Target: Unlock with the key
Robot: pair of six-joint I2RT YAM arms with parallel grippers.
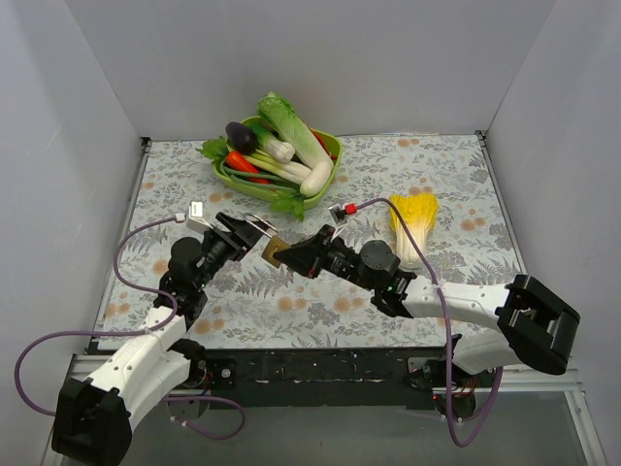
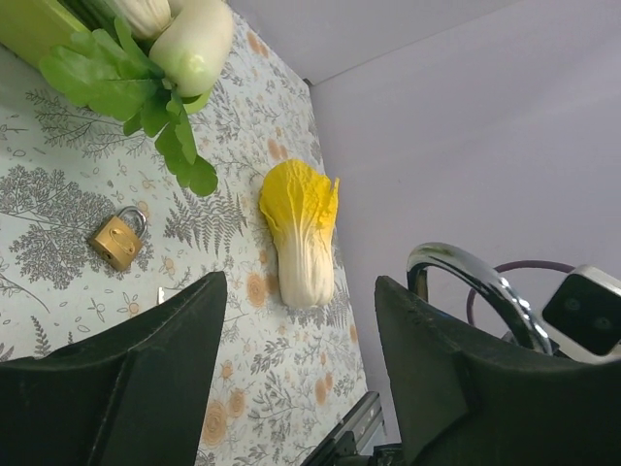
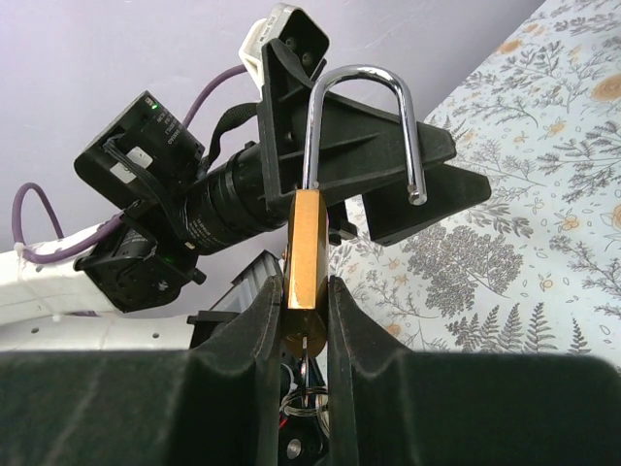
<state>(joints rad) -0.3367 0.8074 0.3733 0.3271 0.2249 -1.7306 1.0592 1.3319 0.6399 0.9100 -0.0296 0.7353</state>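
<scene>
- Pinching the larger brass padlock (image 3: 307, 254) by its two flat faces, the right gripper (image 3: 303, 286) holds it in the air over the middle of the table. We see the lock edge-on between the black fingers (image 3: 254, 330).
- Its silver shackle (image 3: 361, 87) rises out of the body with one leg seated and the other leg's end hanging free, so the lock stands open.
- We make out the key (image 3: 310, 374) as a thin grey metal piece right under the padlock's bottom, in the dark gap between the right fingers. A wire ring sits just below it. We cannot tell whether the key is in the keyhole.
- The left gripper (image 2: 299, 282) faces the lock from the left with its jaws spread. The shackle curves just beside one of its fingers (image 2: 456, 379), and we cannot tell if they touch.
- A small brass padlock (image 2: 118, 240) lies flat on the flowered cloth (image 1: 456, 184), near the leaves hanging over the basket's edge.
- At the far middle sits a green basket (image 1: 335, 148) heaped with vegetables. A yellow napa cabbage (image 1: 413, 225) lies on the cloth to its right and nearer, just beside the right arm.
</scene>
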